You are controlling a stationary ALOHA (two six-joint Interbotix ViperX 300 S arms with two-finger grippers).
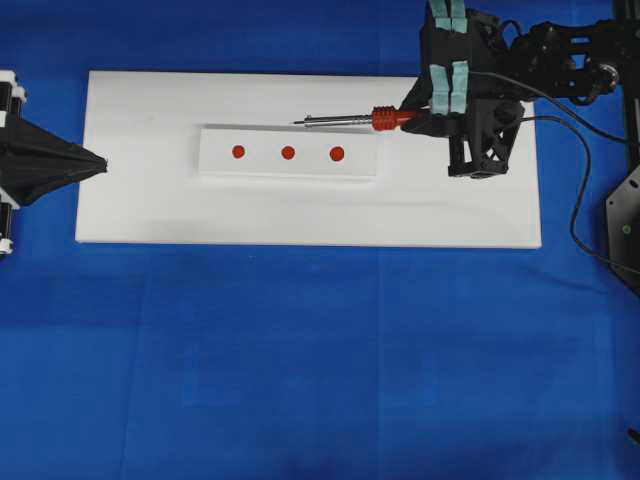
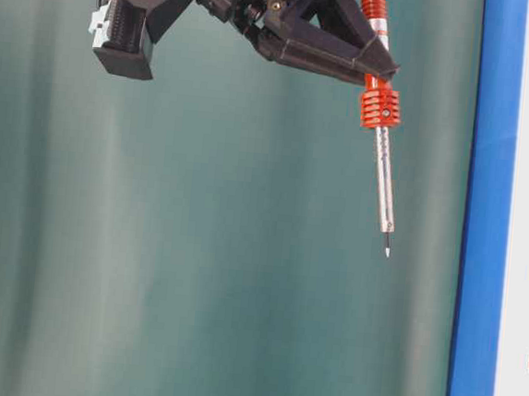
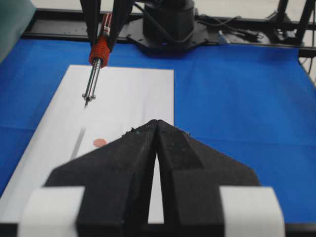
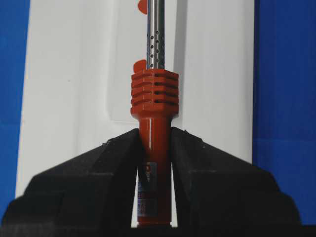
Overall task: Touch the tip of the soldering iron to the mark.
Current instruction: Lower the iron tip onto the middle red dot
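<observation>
Right black claw [image 4: 154,148] clamped on the red-orange handle of the slim soldering iron with silver metal shaft and ribbed collar [image 1: 352,120], jaws pressing the handle from both sides in the right wrist view. Left black claw [image 3: 156,129] shut on nothing, parked at the left end of the flat white board [image 1: 130,210] on the blue-covered worktop [image 1: 300,350].

Held in the air, not on the board: needle-fine dark tip [image 2: 387,249] well short of the raised white strip [image 1: 215,160] bearing three round red marks [image 1: 288,153] in a row. From overhead, shaft lying along the strip's far edge, pointing left, tip beside the strip and level with the middle mark rather than over any mark.

Likely trouble from here:
- Landing off a mark, given the sideways offset; a straight descent probably meets bare strip or board.
- Wrong mark chosen; task sentence names only "the mark", three offered.
- Handle pivoting or sliding between the jaws on contact, since smooth and round; hard push could bend the fine tip.
- Thin black cord [image 1: 585,170] looping off the right arm; possible drag or snag while moving.

Table-level view alone gives the gap between tip and surface; overhead hides height entirely. Left wrist view shows only one mark [image 3: 99,142], with the tip above and beyond it. Right wrist view shows the grip clearly but cuts off the tip.
</observation>
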